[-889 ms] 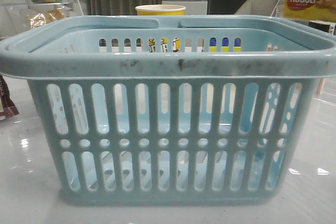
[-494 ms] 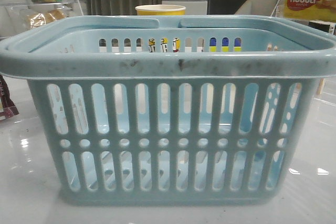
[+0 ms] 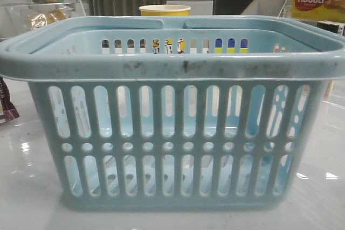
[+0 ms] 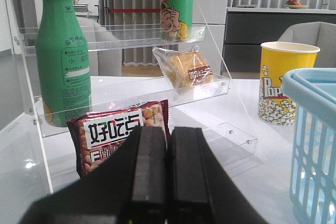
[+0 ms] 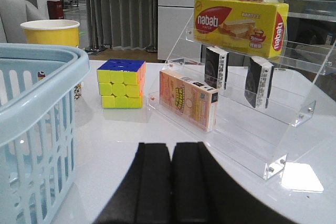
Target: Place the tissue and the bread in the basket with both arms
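Note:
The pale blue-grey basket [image 3: 172,68] fills the front view and looks empty. The bread [image 4: 189,71], a clear pack with a brown label, leans on the middle tier of a clear shelf, ahead of my left gripper [image 4: 168,136] and well apart from it. It also shows in the front view [image 3: 42,19]. The left gripper is shut and empty. Two small black tissue packs [image 5: 216,66] [image 5: 258,81] stand on a clear stepped shelf, ahead of my right gripper [image 5: 171,151]. The right gripper is shut and empty. Neither gripper shows in the front view.
On the left shelf stand two green bottles [image 4: 63,56] and a red snack pack [image 4: 118,132]. A yellow popcorn cup [image 4: 286,82] stands by the basket's rim [image 4: 310,93]. On the right are a Rubik's cube [image 5: 121,83], an orange box [image 5: 188,99] and a yellow nabati box [image 5: 239,22].

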Controlling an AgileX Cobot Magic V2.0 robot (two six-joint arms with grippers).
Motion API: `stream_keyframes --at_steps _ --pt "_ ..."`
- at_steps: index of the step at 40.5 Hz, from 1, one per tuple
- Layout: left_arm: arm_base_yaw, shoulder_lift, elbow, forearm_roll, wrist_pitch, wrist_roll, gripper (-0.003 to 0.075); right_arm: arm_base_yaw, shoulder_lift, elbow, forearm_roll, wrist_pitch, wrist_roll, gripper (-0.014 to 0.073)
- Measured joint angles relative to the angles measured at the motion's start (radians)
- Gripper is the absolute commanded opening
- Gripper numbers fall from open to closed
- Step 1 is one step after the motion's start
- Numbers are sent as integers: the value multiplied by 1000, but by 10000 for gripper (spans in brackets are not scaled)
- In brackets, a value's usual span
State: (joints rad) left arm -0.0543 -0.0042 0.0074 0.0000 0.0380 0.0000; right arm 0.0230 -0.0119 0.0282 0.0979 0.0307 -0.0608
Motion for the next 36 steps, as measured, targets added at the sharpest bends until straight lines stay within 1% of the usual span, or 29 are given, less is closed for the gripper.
stream_keyframes --at_steps 4,8,13,17,25,31,36 --pt "0 0 0 0 -26 0 93 0 0 0 3 -1 0 57" --pt "0 0 -2 0 -87 0 93 0 0 -20 37 5 0 57" --pt "-5 0 -45 0 -112 0 93 0 0 -118 61 31 0 57" --pt "-6 0 -145 0 -89 0 93 0 2 -227 60 85 0 57" --pt "-6 37 -405 0 31 0 93 0 113 -462 29 201 0 57" --pt "-6 154 -601 0 178 0 93 0 242 -611 22 319 0 57" --pt "-6 257 -716 0 320 0 93 0 349 -703 21 417 0 57"
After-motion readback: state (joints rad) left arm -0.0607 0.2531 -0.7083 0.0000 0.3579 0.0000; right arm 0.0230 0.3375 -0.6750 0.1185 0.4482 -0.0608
